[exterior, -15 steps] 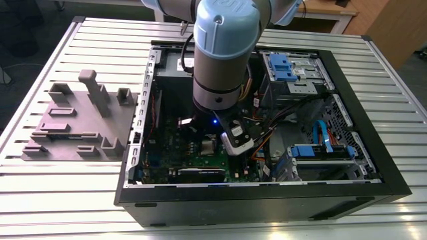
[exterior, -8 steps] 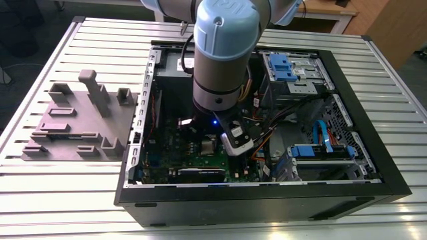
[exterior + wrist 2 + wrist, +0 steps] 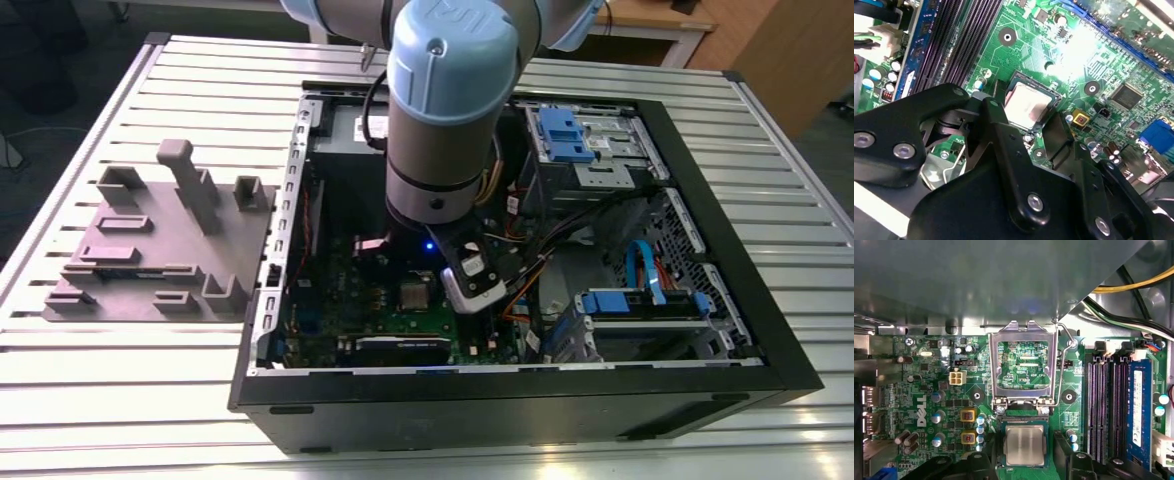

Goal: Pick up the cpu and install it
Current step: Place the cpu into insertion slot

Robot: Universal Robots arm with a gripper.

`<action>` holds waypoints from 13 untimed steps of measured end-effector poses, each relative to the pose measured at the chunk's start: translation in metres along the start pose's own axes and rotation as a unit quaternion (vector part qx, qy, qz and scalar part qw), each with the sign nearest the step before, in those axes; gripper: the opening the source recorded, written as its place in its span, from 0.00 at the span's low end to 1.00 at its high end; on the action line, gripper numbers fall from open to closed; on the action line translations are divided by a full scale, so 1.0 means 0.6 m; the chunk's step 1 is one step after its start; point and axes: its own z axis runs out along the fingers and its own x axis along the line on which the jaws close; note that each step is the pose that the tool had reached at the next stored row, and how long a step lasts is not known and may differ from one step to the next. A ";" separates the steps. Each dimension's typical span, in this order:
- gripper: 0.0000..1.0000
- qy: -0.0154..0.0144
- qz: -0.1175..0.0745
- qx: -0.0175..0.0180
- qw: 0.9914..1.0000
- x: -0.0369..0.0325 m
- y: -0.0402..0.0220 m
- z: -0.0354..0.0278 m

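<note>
Now pincer (image 3: 1024, 458) apart, flanking cpu (image 3: 1025, 444) sat in mobo socket (image 3: 1024, 419), no grip

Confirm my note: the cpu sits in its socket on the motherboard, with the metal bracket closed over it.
One thing is wrong: the first wrist view shows the metal bracket swung open, clear of the cpu, which does sit in its socket on the motherboard.
</note>
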 end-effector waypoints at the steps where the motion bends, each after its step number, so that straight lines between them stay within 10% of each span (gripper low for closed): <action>1: 0.56 0.000 0.000 0.000 1.000 0.000 0.000 0.001; 13: 0.46 0.001 0.000 0.000 1.000 -0.004 0.000 0.004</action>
